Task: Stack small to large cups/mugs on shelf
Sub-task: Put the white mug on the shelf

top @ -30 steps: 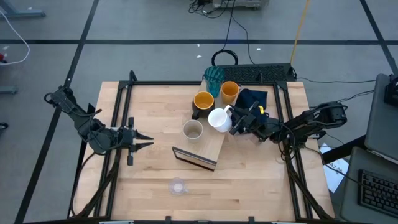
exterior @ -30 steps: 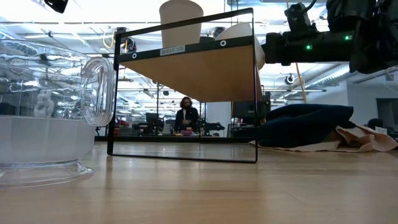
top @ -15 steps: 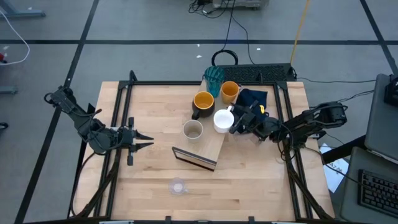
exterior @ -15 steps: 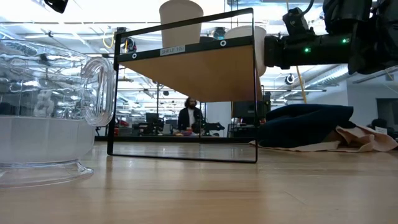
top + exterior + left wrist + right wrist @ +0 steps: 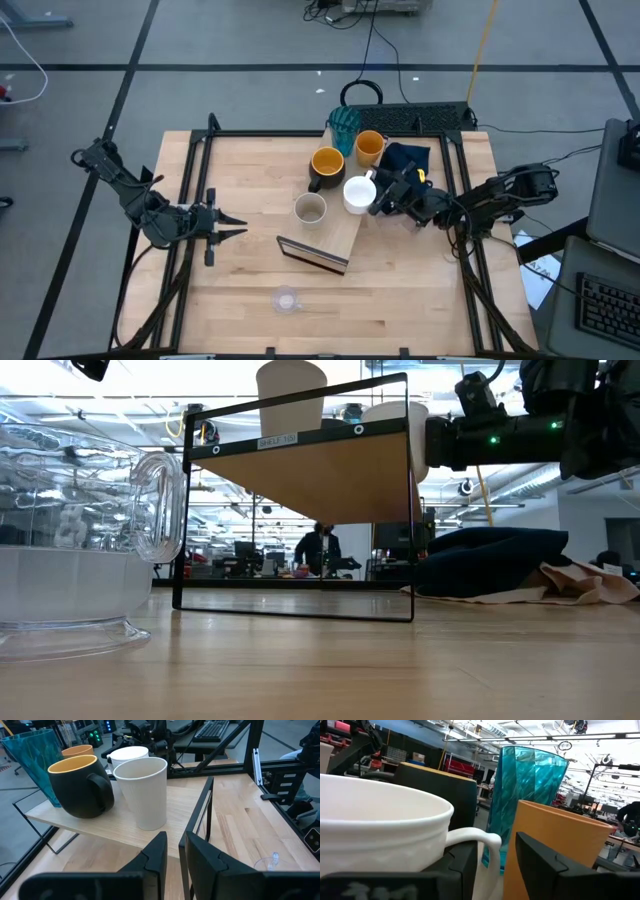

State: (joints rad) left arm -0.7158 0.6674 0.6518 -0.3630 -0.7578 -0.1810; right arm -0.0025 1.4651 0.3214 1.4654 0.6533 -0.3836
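While the right hand (image 5: 375, 194), fingers apart, flanks the white mug's (image 5: 356, 193) handle on the shelf (image 5: 345, 236), the clear glass (image 5: 286, 299) remains lower-centre on the table (image 5: 240, 290).

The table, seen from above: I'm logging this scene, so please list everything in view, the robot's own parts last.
shelf: one, light wood, table centre.
teal tumbler: one, shelf's far end.
orange cup: one, beside the tumbler.
dark mug: one, yellow inside, on shelf.
white mug: one, on shelf, handle between the right fingers.
beige cup: one, shelf's left edge.
clear glass: one, near table edge.
navy cloth: one, right of cups.
left gripper: idle, left.
right gripper: at white mug handle, open.
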